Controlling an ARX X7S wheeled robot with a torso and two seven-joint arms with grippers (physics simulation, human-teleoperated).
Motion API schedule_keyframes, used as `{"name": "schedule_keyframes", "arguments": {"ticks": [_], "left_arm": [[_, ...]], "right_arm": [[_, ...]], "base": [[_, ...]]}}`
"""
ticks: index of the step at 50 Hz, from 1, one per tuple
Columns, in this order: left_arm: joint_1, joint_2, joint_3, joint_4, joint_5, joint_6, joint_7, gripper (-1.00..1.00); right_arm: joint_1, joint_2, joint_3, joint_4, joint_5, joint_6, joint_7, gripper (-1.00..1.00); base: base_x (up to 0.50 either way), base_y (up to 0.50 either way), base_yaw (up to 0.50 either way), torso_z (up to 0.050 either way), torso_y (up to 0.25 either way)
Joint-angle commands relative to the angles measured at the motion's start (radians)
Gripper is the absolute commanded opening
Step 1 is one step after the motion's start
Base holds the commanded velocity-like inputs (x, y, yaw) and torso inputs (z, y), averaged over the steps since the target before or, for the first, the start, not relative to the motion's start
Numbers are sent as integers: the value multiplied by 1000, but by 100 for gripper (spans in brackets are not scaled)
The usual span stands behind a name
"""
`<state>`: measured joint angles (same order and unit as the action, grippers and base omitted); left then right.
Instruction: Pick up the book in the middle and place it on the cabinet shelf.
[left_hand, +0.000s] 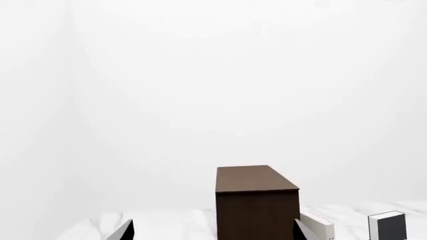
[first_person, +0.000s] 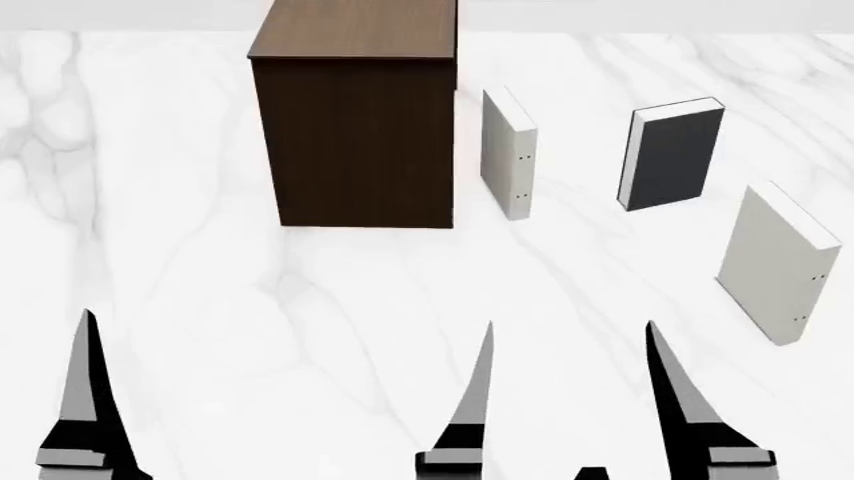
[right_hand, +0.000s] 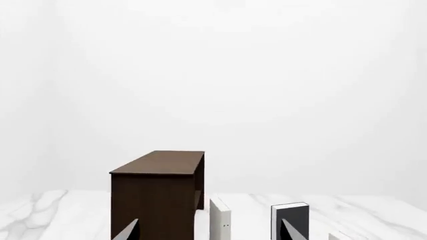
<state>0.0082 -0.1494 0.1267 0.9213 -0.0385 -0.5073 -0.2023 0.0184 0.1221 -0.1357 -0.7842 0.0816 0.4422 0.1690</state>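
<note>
Three books standing upright on a white marble tabletop veined faintly in grey, all to the right of the cabinet in the head view. Charcoal book in the middle of the row and set farther back, matte dark cover facing forward, white page block showing along its left edge and top. Touching neither neighbour, with clear marble on both sides and in front. First pale book just beside the cabinet's right wall, only a narrow gap between them, small dark dots near its lower spine. Second pale book nearest the right border and closest to the robot, angled, same off-white finish and dots.

Boxy, sharp-cornered cabinet in dark brown wood grain, flat lighter brown top, much taller than the books. Wide bare marble in front and to its left.

Right gripper low over the near tabletop, tapered dark fingers spread well apart, holding nothing, well short of the charcoal book. Left gripper likewise spread wide and empty in its wrist view; only one finger visible in the head view. Plain white wall behind.
</note>
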Motion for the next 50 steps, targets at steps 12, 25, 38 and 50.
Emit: {"name": "schedule_keyframes", "arguments": {"ticks": [12,25,38,50], "left_arm": [[-9,-28,25,39,-13,-27,-36,100],[-16,-42,31,49,-24,-36,-53,100],[-15,-56,35,45,-36,-29,-69,100],[-15,-69,39,38,-45,-22,-82,100]], "right_arm": [[9,15,-1,-14,40,50,30,100],[11,28,-5,-8,57,43,39,100],[11,38,-16,-2,62,43,53,100],[14,46,-26,-1,65,49,66,100]], "base": [[500,0,0,0,0],[500,0,0,0,1],[500,0,0,0,1],[500,0,0,0,1]]}}
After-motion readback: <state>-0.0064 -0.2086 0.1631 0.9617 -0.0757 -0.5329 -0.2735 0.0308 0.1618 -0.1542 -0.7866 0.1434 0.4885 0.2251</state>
